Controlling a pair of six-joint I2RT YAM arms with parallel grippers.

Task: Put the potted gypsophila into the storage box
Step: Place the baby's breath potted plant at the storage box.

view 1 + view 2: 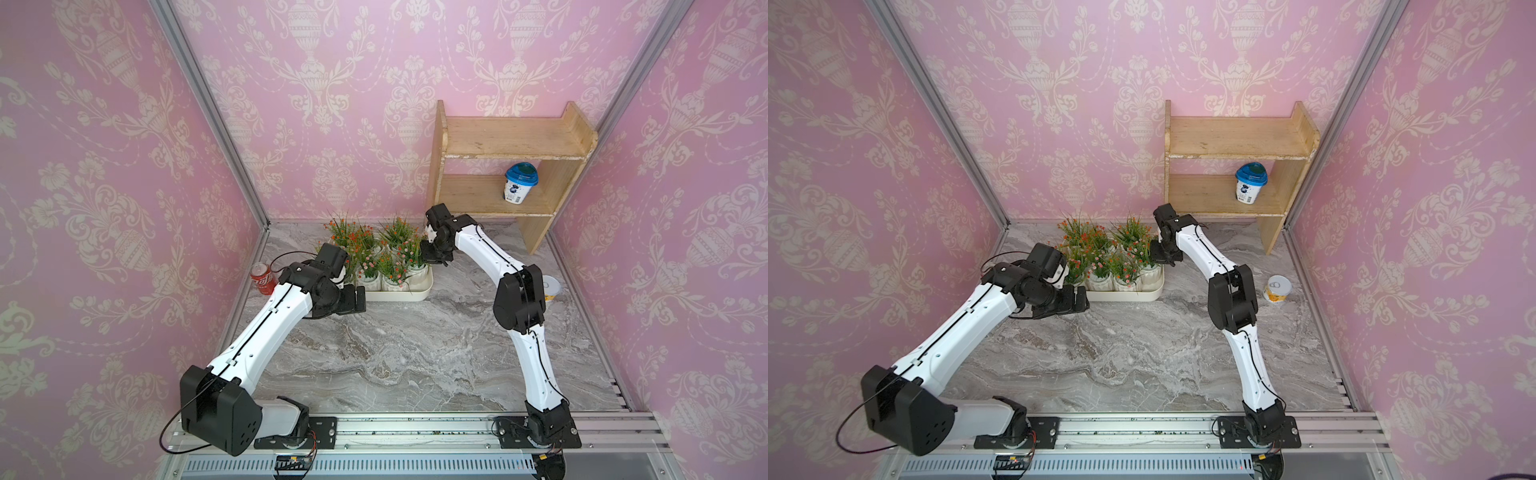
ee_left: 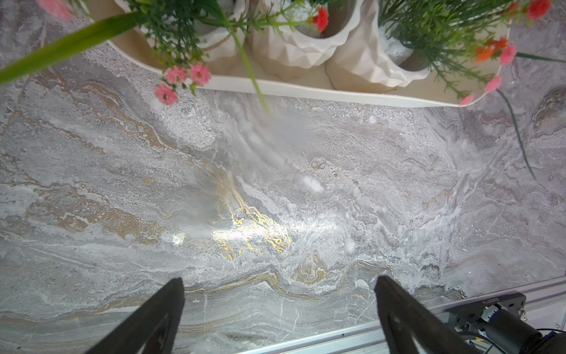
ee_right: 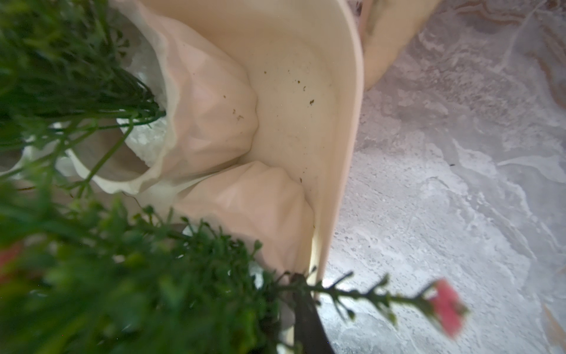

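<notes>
Several potted gypsophila (image 1: 376,259) (image 1: 1106,262) stand crowded in the cream storage box (image 1: 415,296) (image 1: 1144,296) at the back of the marble table. My left gripper (image 1: 359,300) (image 2: 278,283) hangs open just in front of the box's left front corner, nothing between its fingers. My right gripper (image 1: 430,257) (image 1: 1160,257) is down at the box's right end, shut on the rim of the pot there. In the right wrist view one dark finger (image 3: 306,318) lies between that ribbed pot (image 3: 245,214) and the box wall (image 3: 352,153); foliage hides the other finger.
A red cola can (image 1: 263,279) stands left of the box, behind my left arm. A wooden two-tier shelf (image 1: 511,141) at the back right holds a blue-lidded cup (image 1: 521,183). A yellow tin (image 1: 1278,289) sits right of my right arm. Pink walls close in on three sides.
</notes>
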